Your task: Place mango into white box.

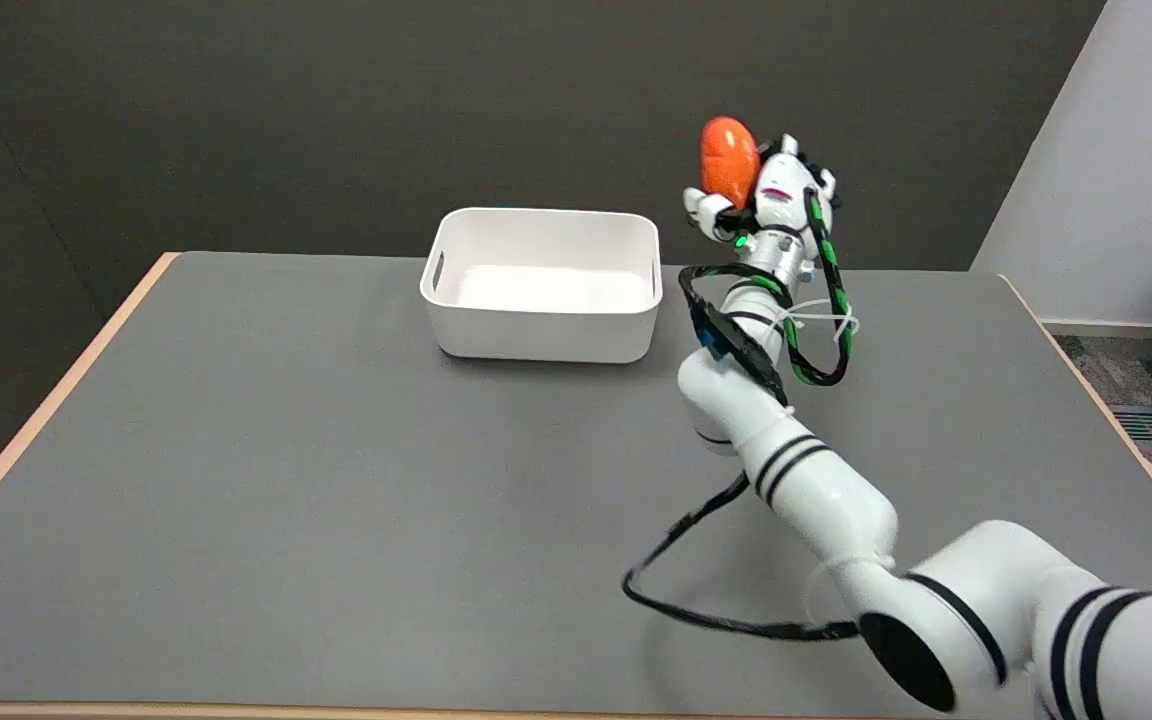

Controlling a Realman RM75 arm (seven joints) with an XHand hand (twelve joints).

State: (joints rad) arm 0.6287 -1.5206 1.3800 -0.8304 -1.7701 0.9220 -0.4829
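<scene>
— Where's the mango (728, 158)?
— Up in the air, well above the grey surface (286, 480), just right of the white box (543, 285) and above its rim level. It's orange and stands roughly on end.
— Who has it?
— The right hand (766, 200). Its fingers (706, 212) wrap the fruit from the right and beneath, holding it.
— And the box?
— It sits towards the far edge of the surface, open side up, nothing visible inside. The white arm (796, 470) reaches in from the lower right, a black cable (696, 610) looping beside it.
</scene>
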